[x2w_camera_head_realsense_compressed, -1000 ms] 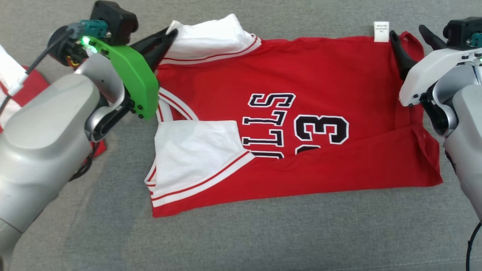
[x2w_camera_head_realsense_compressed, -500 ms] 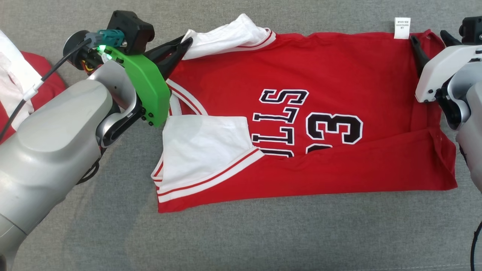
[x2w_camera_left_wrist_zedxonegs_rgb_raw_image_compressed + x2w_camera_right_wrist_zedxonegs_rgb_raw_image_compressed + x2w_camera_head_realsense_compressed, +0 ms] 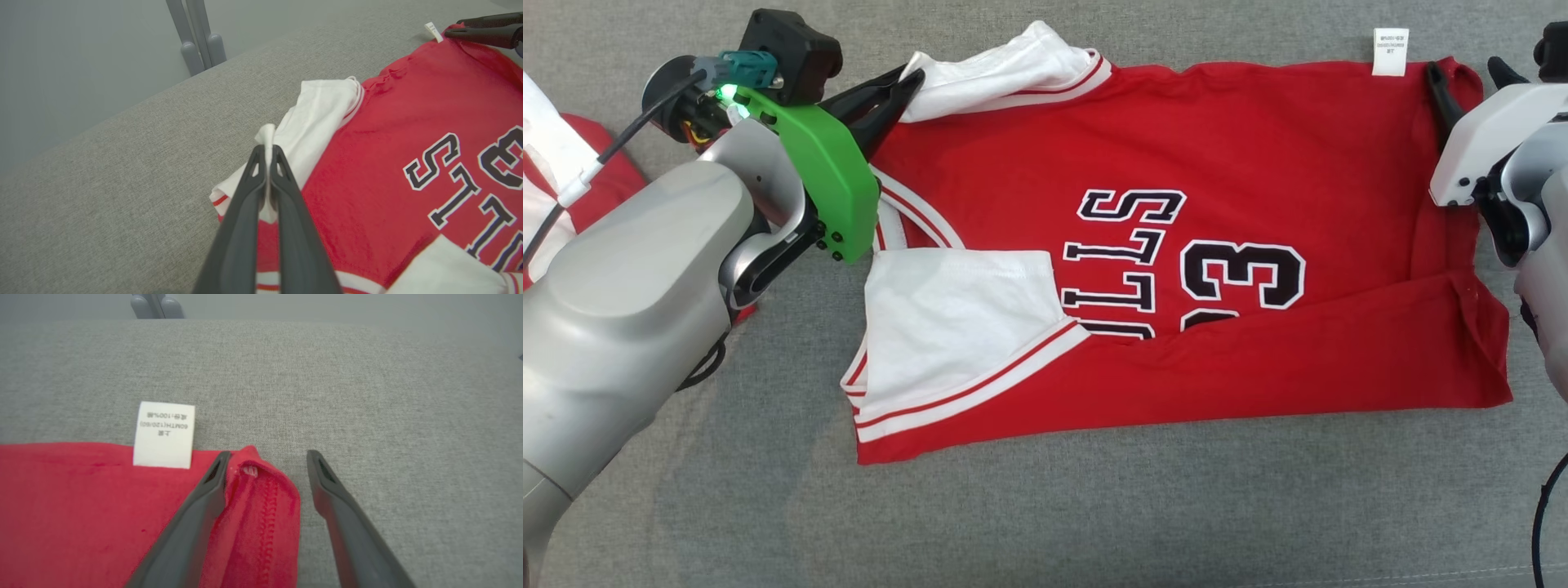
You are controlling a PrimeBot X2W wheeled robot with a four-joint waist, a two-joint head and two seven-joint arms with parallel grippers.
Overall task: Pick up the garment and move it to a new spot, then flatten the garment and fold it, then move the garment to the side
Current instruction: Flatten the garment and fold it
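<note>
The garment is a red jersey with white sleeves and black lettering, lying spread on the grey cushion with its near edge folded over. My left gripper is shut on the far white sleeve, pinching a fold of it between its tips. My right gripper is open at the far right corner. In the right wrist view its fingers straddle the bunched red hem corner, with the left finger resting against the cloth. A white care label sticks out beside it.
Another red and white cloth lies at the left edge, behind my left arm. Grey posts stand beyond the cushion's far edge. Bare grey cushion lies in front of the jersey.
The head view has shifted a little. The white sleeve in my left gripper looks narrower than before. The right gripper stays open at the hem corner.
</note>
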